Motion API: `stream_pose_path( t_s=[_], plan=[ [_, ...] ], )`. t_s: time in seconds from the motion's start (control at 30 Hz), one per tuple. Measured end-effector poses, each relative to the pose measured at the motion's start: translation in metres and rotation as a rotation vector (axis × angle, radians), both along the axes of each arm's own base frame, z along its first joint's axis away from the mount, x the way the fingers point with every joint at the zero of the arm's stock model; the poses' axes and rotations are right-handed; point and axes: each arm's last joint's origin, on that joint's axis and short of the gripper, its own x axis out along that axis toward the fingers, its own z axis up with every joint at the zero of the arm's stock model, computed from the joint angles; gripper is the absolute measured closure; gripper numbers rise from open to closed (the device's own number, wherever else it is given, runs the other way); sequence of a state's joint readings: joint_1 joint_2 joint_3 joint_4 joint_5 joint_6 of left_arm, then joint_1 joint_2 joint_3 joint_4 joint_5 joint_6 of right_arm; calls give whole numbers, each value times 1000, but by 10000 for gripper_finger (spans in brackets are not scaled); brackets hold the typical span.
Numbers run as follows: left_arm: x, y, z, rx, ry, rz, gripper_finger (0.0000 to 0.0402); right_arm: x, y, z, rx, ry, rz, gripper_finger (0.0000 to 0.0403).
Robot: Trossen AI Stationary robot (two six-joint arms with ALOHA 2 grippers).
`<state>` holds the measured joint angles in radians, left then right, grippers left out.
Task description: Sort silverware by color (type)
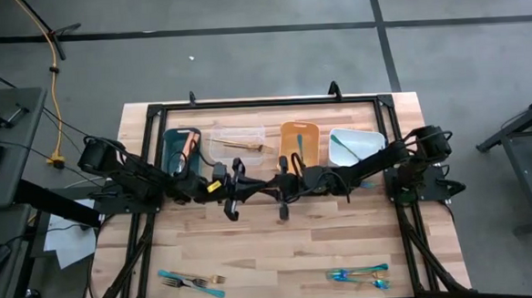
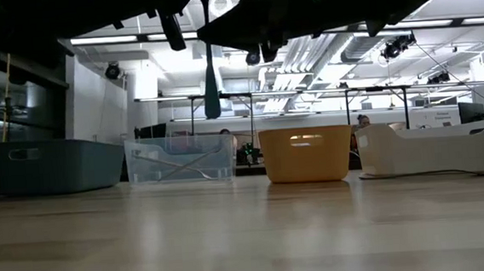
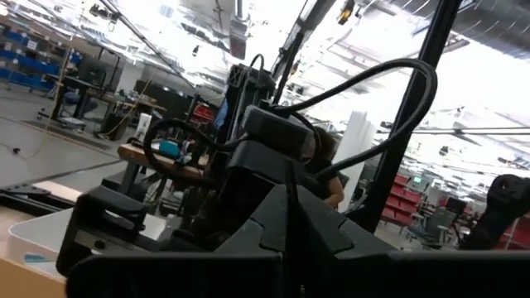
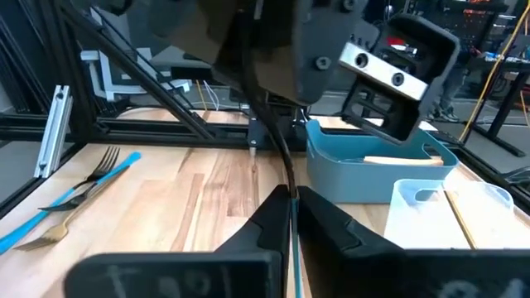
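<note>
Item: teal-handled utensil [image 2: 211, 86], hanging upright above table centre, clear of the wood. Probable reason: handover, since teal pieces lie in the white bin [image 1: 361, 142], far right.
Left gripper [image 1: 232, 195]: clamped tight, apparently on nothing.
Right gripper [image 1: 284, 189]: fingers pinched on a thin teal strip, seemingly the same handle.

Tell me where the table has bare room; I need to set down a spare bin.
The broad wooden middle is free, between the bins at the back and the silverware clusters near the front corners. The strip before the bins is crowded: both hands hover there, left hand and right hand.
</note>
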<state>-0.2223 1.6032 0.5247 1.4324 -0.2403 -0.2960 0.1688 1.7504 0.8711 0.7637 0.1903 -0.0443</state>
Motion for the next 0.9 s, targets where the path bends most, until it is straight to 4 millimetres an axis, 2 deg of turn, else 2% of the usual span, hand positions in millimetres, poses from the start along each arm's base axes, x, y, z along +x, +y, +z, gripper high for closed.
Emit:
stream_pose_path(
  t_s=[0.23, 0.6, 0.77, 0.9],
  plan=[
    [-9, 4, -3, 39, 10, 17, 350, -4, 0, 1, -13, 63, 0, 398],
    [-66, 17, 1, 93, -21, 90, 266, -30, 2, 21, -109, 198, -168, 401],
    [-85, 16, 1, 165, -19, 131, 249, -53, -1, 20, -123, 204, -259, 401],
    [-88, 12, 0, 262, 37, 158, 248, -85, -11, 21, -70, 163, -336, 402]
  ],
)
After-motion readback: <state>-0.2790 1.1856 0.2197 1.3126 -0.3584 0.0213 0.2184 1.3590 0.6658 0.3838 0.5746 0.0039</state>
